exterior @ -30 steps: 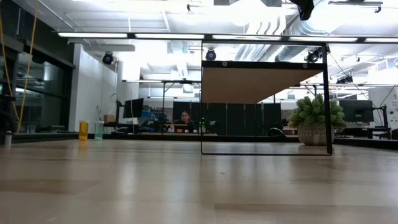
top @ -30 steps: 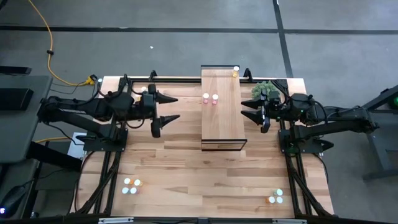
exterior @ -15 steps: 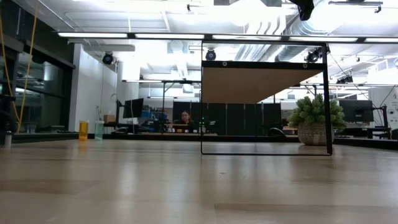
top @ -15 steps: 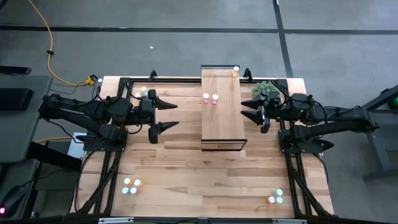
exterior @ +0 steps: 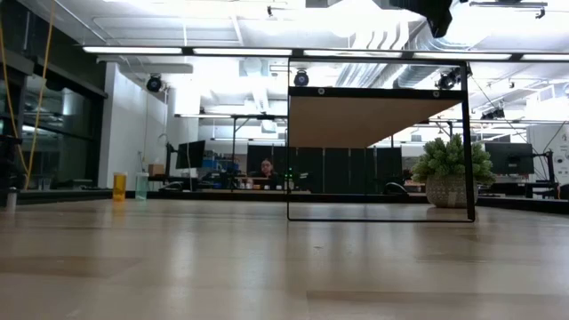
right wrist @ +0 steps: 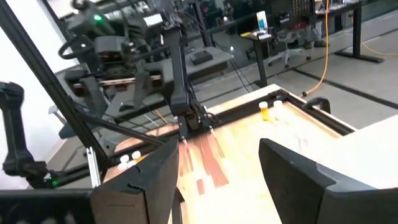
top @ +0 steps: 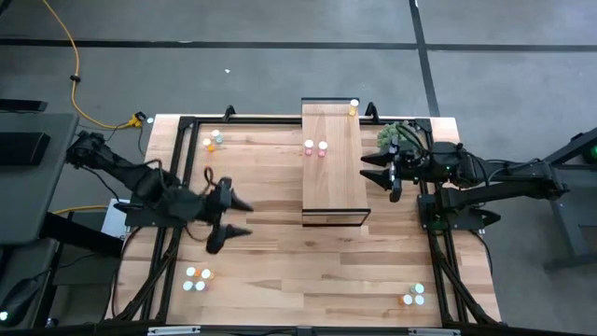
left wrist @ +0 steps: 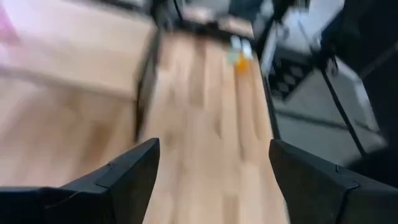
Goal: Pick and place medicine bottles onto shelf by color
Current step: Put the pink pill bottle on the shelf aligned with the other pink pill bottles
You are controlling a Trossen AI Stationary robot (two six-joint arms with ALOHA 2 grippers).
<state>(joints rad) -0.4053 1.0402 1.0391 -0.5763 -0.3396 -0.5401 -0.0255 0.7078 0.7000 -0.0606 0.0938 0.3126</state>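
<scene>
The left gripper (top: 230,220), jaws wide and empty, hangs over bare table behind the near-left cluster of medicine bottles (top: 197,278); a careless descent among them risks toppling tightly packed neighbours. It has swung forward from beside the shelf (top: 332,159), where two pink bottles (top: 315,147) stand. The right gripper (top: 376,168), open and empty, waits beside the shelf, unchanged.

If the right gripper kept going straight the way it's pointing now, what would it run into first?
Probably the long light-wood shelf with dark frame edges. In the high view the right gripper points its open fingers toward the shelf's side, nothing between them; its height relative to the shelf is unclear.
</scene>
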